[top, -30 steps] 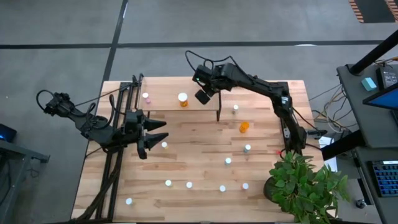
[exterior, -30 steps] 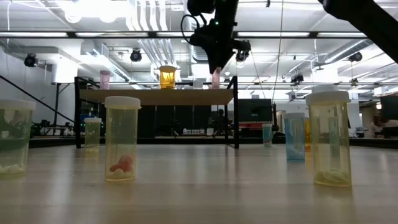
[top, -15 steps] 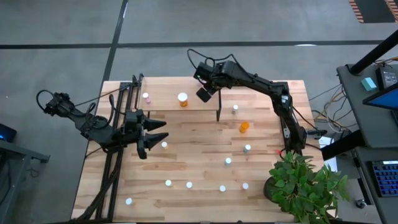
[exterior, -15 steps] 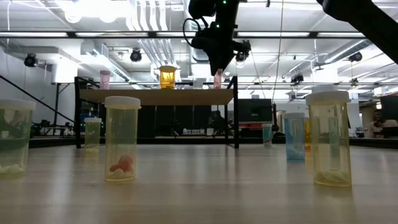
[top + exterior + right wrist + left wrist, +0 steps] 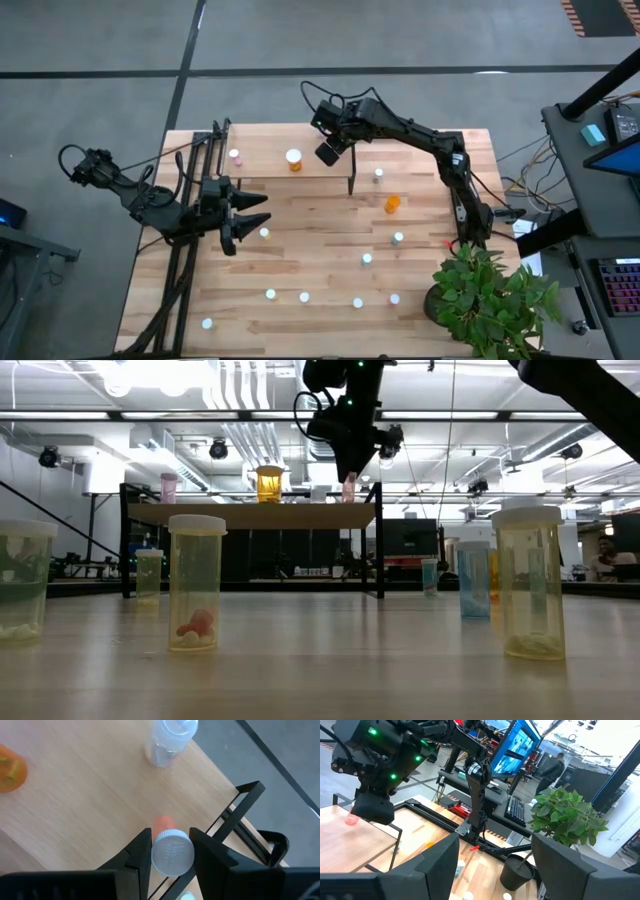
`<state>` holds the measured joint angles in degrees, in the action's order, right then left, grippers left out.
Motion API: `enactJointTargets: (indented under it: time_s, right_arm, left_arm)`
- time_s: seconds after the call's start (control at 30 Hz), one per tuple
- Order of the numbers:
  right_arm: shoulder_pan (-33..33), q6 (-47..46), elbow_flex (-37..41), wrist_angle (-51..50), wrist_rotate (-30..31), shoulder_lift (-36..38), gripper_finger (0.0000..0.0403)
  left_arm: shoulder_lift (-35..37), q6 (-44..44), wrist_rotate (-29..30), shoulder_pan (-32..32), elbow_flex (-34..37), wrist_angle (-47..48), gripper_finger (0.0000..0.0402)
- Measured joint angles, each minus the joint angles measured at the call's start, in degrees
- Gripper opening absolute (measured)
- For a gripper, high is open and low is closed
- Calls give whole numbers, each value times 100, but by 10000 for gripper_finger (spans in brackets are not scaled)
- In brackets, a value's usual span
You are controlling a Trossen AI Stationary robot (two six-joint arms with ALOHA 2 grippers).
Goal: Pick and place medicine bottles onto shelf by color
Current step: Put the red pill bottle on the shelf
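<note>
A pink medicine bottle [image 5: 169, 846] with a pale ribbed cap stands between the fingers of the right hand [image 5: 170, 856], just over the light-wood shelf [image 5: 90, 795] near its right-hand end. The fingers sit close against the cap on both sides and appear to grip it, though whether the bottle's base already touches the board is hard to tell. In the low view the same bottle [image 5: 348, 486] hangs under the right hand [image 5: 349, 472] at the shelf's [image 5: 250, 513] edge.

Three other bottles stand on the shelf: an orange one [image 5: 294, 160] near the middle, a pink one [image 5: 235, 156] toward the left end and a pale one at the back toward the right end.

Other bottles are scattered over the desk [image 5: 320, 270], among them an orange one [image 5: 392, 204] right of the shelf.

The left hand [image 5: 252, 211] hovers over the desk's left side, fingers spread wide and empty.

A potted plant [image 5: 490, 295] sits at the near right corner.
</note>
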<state>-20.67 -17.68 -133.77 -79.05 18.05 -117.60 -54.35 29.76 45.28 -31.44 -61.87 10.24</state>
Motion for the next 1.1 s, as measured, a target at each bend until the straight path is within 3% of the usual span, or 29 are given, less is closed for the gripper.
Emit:
enactJointTargets:
  time_s: [0.6,0.93,1.1]
  right_arm:
    - [0,-32,8,103,-8,-41,109]
    - [0,-68,10,182,-368,-199,110]
    - [0,-75,12,178,-404,-199,135]
  left_arm:
    - [-2,-15,0,0,2,-136,233]
    - [-2,-37,0,2,2,-227,233]
    - [-2,-39,0,2,2,-227,233]
